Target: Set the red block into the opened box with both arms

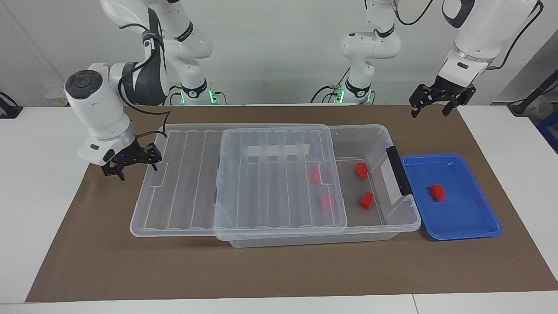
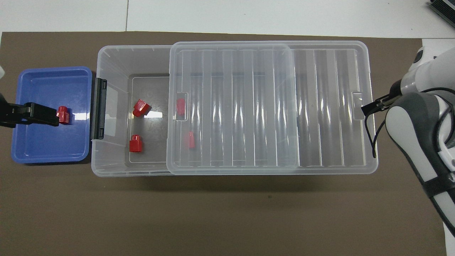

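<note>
One red block [image 1: 437,192] [image 2: 63,114] lies in the blue tray [image 1: 479,226]. The clear box [image 1: 405,218] [image 2: 106,53] holds several more red blocks; two show in its uncovered end [image 1: 361,170] [image 1: 366,200] and two sit under the ribbed lid [image 1: 235,183] [image 2: 266,106]. The lid lies shifted toward the right arm's end and overhangs the box there. My right gripper [image 1: 130,163] [image 2: 366,108] is open, low at the lid's overhanging end, one fingertip against its edge. My left gripper [image 1: 429,107] [image 2: 49,114] hangs open, high over the tray.
A brown mat [image 1: 279,270] covers the white table. The blue tray [image 2: 49,153] sits against the box's black handle [image 1: 397,170] at the left arm's end. The right arm's cable [image 2: 371,142] hangs by the lid's end.
</note>
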